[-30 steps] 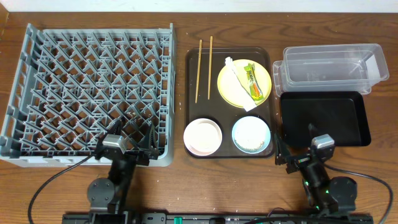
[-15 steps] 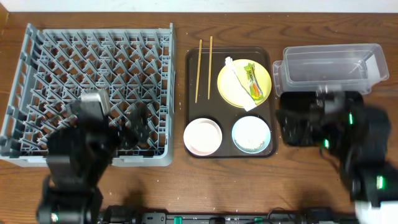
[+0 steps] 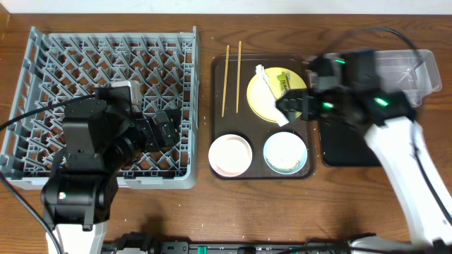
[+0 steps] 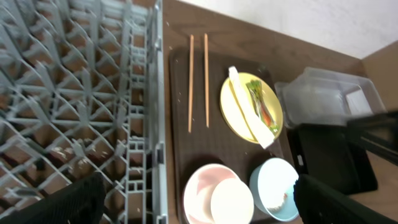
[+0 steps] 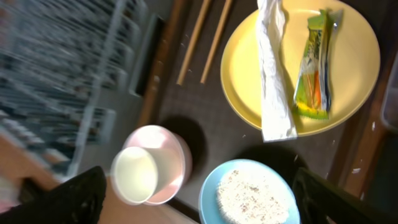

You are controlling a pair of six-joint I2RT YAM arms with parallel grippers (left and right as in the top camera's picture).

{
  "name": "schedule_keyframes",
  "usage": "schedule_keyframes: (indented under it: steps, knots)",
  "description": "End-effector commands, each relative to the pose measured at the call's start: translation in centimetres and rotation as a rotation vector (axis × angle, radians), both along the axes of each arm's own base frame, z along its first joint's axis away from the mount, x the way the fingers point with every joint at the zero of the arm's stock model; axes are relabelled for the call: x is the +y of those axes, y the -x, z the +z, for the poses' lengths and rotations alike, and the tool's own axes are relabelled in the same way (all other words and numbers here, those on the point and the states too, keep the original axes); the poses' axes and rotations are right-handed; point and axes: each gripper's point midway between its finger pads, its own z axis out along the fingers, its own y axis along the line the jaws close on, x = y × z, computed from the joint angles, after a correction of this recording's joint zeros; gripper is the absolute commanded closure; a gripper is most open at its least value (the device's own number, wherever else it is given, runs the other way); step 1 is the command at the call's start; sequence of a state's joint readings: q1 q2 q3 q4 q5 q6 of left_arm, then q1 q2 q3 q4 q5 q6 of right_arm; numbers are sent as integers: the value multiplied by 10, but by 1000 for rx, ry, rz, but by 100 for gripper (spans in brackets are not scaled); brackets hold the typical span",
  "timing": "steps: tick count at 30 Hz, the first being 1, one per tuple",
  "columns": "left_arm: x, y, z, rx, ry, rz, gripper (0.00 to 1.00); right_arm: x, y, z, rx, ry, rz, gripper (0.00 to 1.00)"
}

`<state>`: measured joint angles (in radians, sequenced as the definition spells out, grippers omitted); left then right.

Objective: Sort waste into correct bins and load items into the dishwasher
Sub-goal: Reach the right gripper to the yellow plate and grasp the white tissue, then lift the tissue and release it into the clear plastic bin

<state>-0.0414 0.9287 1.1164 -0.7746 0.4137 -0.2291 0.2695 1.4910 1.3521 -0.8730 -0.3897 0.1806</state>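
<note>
On the brown serving tray [image 3: 222, 120] a yellow plate [image 3: 263, 104] carries a white paper strip [image 5: 273, 74] and a green wrapper [image 5: 314, 68]. Two chopsticks [image 3: 226, 77] lie to its left. A white cup [image 5: 137, 174] sits in the white bowl [image 3: 230, 155]. The light blue bowl [image 3: 284, 152] holds rice scraps [image 5: 255, 199]. My right gripper [image 3: 295, 106] hovers open over the plate's right edge, empty. My left gripper [image 3: 164, 131] hangs open and empty above the right side of the dish rack [image 3: 70, 77].
The clear tub [image 3: 406, 70] stands at the back right, partly hidden by my right arm. The black tray [image 3: 346, 144] lies in front of it. The rack's right wall [image 4: 157, 93] runs close beside the serving tray.
Both arms have risen from the table's front edge. The right gripper moved left from over the black tray to the plate. The left one shifted toward the back above the rack.
</note>
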Motion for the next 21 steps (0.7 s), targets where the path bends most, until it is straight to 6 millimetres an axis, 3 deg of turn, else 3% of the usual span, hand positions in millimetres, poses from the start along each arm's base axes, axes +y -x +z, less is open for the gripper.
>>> schedule_keyframes:
  steps: [1, 2, 4, 12, 13, 14, 15, 19, 21]
  knots:
    - [-7, 0, 1, 23, 30, -32, 2, 5, -26, -31, -13, 220, -33, 15]
    - [-7, 1, -3, 44, 29, -32, 2, 8, -38, -56, -11, 299, -46, 20]
    - [-7, 3, -7, 63, 28, -32, 2, 5, -50, -78, 5, 353, -88, 31]
    - [-7, 8, -14, 103, 27, -31, 2, 12, -81, -157, 46, 412, -101, 38]
    - [-7, 9, -14, 105, 27, -31, 2, 12, -83, -167, 54, 417, -100, 40]
    - [-7, 9, -15, 106, 27, -31, 2, 13, -84, -176, 61, 419, -98, 48]
    - [-7, 9, -14, 105, 27, -31, 2, 14, -84, -180, 67, 419, -95, 54]
    - [-7, 9, -15, 106, 27, -31, 2, 16, -86, -181, 66, 411, -108, 96]
    - [-7, 9, -15, 106, 27, -31, 2, 16, -86, -173, 65, 393, -138, 99]
